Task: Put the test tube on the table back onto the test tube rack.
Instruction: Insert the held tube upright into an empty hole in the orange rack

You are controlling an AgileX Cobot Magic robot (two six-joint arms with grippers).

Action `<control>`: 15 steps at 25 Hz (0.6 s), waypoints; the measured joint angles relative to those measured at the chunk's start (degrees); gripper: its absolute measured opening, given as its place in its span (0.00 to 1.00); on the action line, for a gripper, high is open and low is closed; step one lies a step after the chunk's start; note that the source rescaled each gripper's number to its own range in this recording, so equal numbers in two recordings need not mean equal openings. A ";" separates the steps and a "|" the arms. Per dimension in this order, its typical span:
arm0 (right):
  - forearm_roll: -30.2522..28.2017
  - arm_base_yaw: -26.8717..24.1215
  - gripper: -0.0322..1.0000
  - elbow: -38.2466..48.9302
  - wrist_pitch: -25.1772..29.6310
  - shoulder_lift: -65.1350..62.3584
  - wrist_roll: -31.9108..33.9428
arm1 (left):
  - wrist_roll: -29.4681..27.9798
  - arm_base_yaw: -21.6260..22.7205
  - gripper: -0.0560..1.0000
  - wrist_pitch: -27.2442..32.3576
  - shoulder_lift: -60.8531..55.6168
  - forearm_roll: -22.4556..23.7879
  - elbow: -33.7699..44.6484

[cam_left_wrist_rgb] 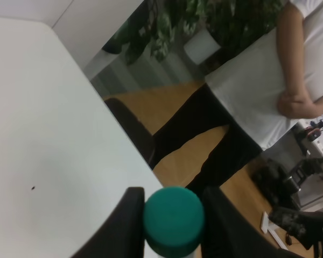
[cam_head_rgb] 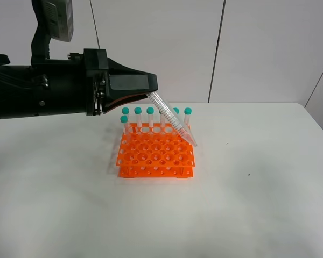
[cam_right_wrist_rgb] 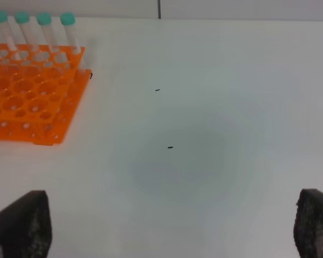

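- The left gripper (cam_head_rgb: 151, 91), big and black, is squeezed tight on the slim clear plastic test tube (cam_head_rgb: 175, 121). The left wrist view shows the tube's round teal-green screw cap (cam_left_wrist_rgb: 174, 219) pinched between the two black fingers (cam_left_wrist_rgb: 128, 226).
- From the fingertips the tube slants down and away. It is up in the air, not on the wide white table (cam_head_rgb: 258, 188).
- The bright orange plastic rack (cam_head_rgb: 156, 156) with round holes sits below and just ahead of the left fingertips. The tube's pointed tip is low, at the rack's edge farthest from this gripper. I cannot tell if the tip is over a hole or just past the edge.
- More clear tubes with teal caps (cam_head_rgb: 150, 115) stand in the rack close under the fingertips. The slanted tube passes very near them.
- The right gripper (cam_right_wrist_rgb: 169, 236) is spread wide with nothing in it. The rack is well off to its side.
- What could go wrong, I think:
  - The tube is tilted, so the tip could hit the orange plastic between holes and not go in.
  - Letting go now could make it tip over and roll onto the table.
  - Turning it upright could bump the standing tubes.
  - Pushing down hard could shove the light rack.
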 joint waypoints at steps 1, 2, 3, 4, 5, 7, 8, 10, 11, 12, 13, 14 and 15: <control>0.00 0.00 1.00 0.00 0.00 0.00 0.00 | 0.00 0.00 0.06 -0.26 0.00 0.00 0.00; 0.00 0.00 1.00 0.00 0.00 0.00 0.00 | 0.00 0.00 0.06 -0.73 0.00 0.07 0.00; 0.00 0.00 1.00 0.00 0.00 0.00 0.00 | 0.00 0.00 0.06 -1.74 0.00 0.24 0.00; 0.00 0.00 1.00 0.00 0.00 0.00 0.00 | 0.00 0.00 0.06 -3.03 0.00 0.62 0.00; 0.00 0.00 1.00 0.00 0.00 0.00 0.00 | 0.05 0.00 0.06 -4.54 0.00 1.38 0.00; 0.00 0.00 1.00 0.00 0.00 0.00 0.00 | 0.17 0.00 0.06 -7.61 0.00 3.95 0.00; 0.00 0.00 1.00 0.00 0.00 0.00 0.00 | 0.24 0.00 0.06 -9.31 0.00 5.99 0.00; 0.00 0.00 1.00 0.00 0.00 0.00 0.00 | -1.07 0.00 0.06 -11.78 0.00 13.02 -0.42; 0.00 0.00 1.00 0.00 0.00 0.00 0.00 | -2.58 0.00 0.06 -12.94 0.00 17.17 -0.89; 0.00 0.00 1.00 0.00 0.00 0.00 0.00 | -5.24 0.00 0.06 -14.19 0.00 23.13 -1.35; 0.00 0.00 1.00 0.00 0.00 0.00 0.00 | -8.88 -0.11 0.06 -15.40 0.00 29.70 -1.92; 0.00 0.00 1.00 0.00 0.00 0.00 0.00 | -13.55 -0.44 0.06 -17.27 0.00 35.95 -2.41; 0.00 0.00 1.00 0.00 0.00 0.00 0.00 | -18.04 -0.97 0.06 -19.90 0.00 44.18 -2.64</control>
